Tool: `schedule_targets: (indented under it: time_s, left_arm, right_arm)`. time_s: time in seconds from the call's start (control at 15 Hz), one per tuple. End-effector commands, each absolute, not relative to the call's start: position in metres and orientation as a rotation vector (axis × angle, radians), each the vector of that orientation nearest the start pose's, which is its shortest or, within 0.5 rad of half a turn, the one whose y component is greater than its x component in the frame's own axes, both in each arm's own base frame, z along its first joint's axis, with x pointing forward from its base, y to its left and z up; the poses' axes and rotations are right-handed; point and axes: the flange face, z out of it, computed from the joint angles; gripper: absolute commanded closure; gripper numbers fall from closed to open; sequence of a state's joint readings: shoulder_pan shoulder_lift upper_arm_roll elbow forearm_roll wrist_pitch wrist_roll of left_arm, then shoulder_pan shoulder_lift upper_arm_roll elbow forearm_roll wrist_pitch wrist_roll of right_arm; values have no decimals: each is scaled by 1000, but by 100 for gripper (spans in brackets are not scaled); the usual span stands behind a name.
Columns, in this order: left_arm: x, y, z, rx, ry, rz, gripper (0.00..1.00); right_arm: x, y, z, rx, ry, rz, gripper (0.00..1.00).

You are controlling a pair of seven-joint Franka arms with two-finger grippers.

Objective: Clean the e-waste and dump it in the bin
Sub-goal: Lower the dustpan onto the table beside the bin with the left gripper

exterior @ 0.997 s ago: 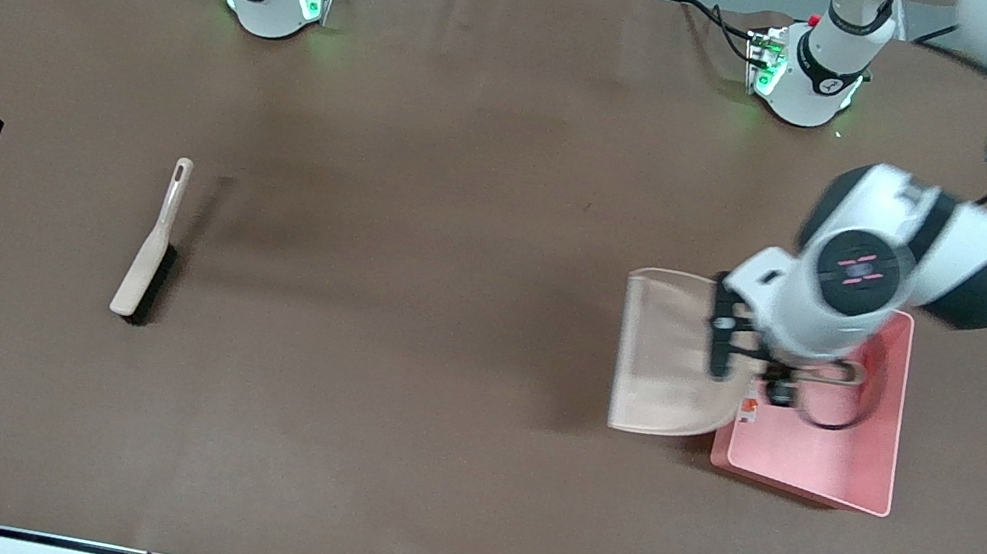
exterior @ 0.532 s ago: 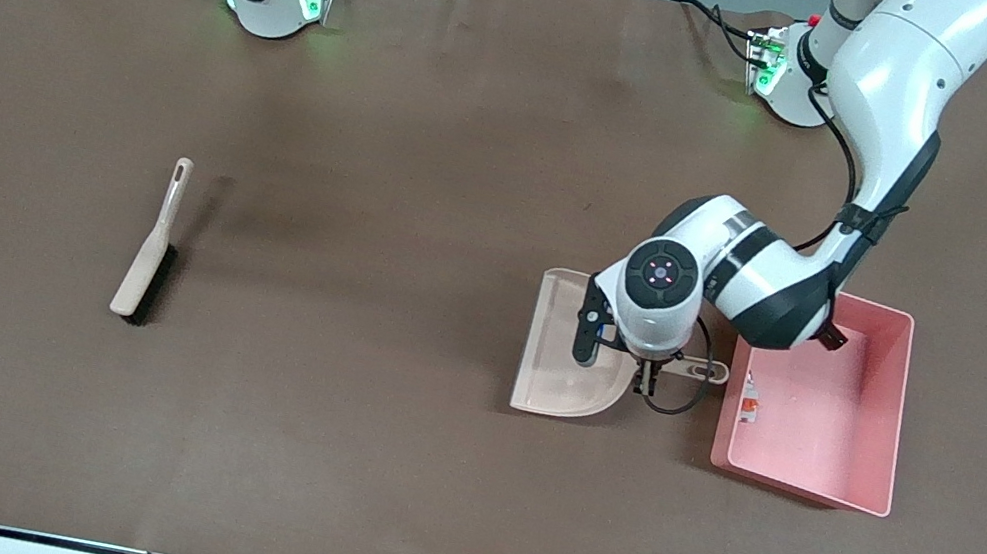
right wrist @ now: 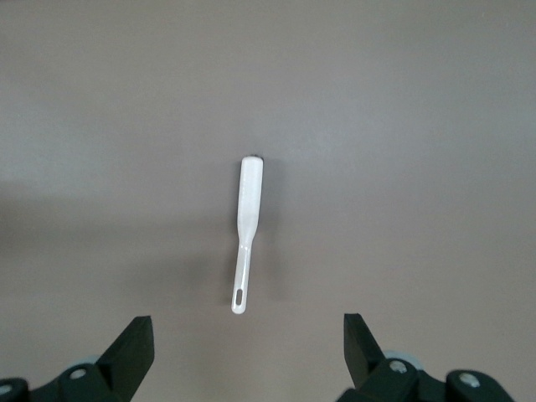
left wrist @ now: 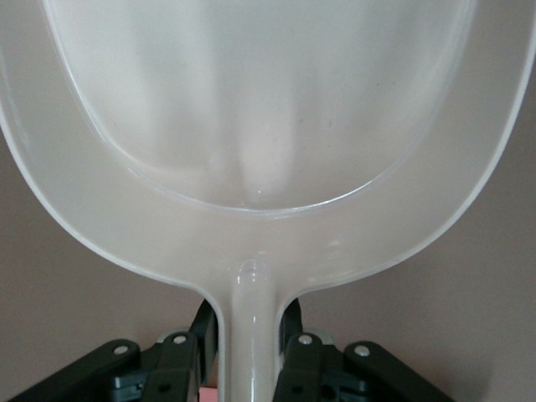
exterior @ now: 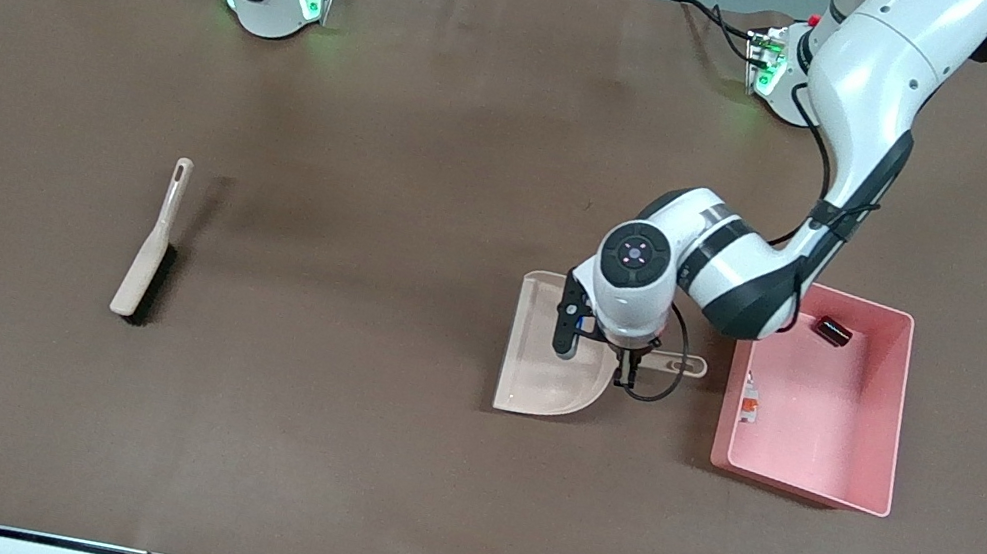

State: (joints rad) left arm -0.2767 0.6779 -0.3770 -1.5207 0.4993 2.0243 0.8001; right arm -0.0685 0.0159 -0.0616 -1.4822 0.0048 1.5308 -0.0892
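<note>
Both e-waste bits [exterior: 830, 329] sit in the pink plastic bin [exterior: 887, 407]; left tool [exterior: 629, 370] clamps the beige dustpan's handle [left wrist: 251, 335], so lower it flat; right tool [right wrist: 247, 352] waits, spread wide, above the beige brush [right wrist: 249, 226].

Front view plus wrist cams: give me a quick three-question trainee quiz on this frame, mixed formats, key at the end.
1. True or false: the dark ribbed block lies in the pink bin.
2. What does the left gripper hold? A) brush B) dustpan handle C) bin rim
3. Fill in: the brush lies toward the ____ arm's end of the table.

Key: 1. True. 2. B: the fingers clamp the handle of the dustpan, which sits beside the bin with nothing visible in its scoop. 3. Right; the right gripper is open above the brush.
</note>
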Motion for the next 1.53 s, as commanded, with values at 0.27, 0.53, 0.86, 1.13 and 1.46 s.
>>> schedule_targets:
  time_s: [0.27, 0.53, 0.86, 1.13, 1.46]
  left_arm:
    - [573, -398, 259, -2054, 2055, 161, 94]
    - [577, -401, 235, -2061, 2067, 105, 94]
    - [583, -404, 247, -2135, 2017, 47, 0]
    - [633, -336, 344, -2378, 1805, 57, 0]
    - [689, -141, 453, -2722, 1349, -106, 0]
  right_arm:
    - [551, -68, 655, -3144, 84, -48, 0]
    - [556, -59, 657, -3146, 58, -94, 0]
    - [557, -53, 655, -3149, 41, -91, 0]
    - [556, -53, 654, -3152, 39, -83, 0]
    - [557, -53, 654, -3151, 39, -83, 0]
